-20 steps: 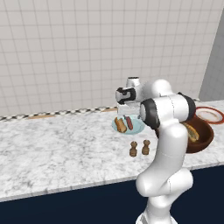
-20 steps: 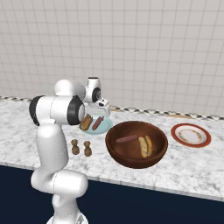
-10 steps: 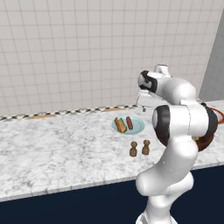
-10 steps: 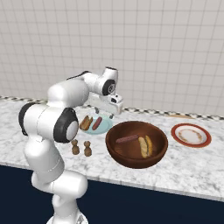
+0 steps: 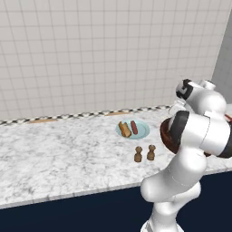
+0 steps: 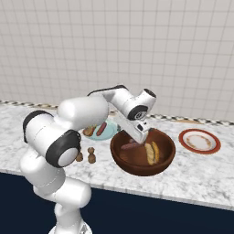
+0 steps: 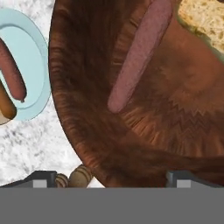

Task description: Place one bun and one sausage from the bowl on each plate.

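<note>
Hand view showed your gripper [image 7: 111, 179] spread and empty above the wooden bowl [image 7: 144, 144]. Farther in lay the sausage [image 7: 138, 54], likely light, firm and slick: pinch it mid-length, across its width. Beyond it sat the bun [image 7: 203, 19], probably soft.

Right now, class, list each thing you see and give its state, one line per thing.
Pale blue plate: holds one bun and one sausage.
Red-rimmed plate: empty.
Bowl: holds one sausage and one bun.
Pincer: over the bowl, open, empty.
Shakers: upright, side by side.
</note>
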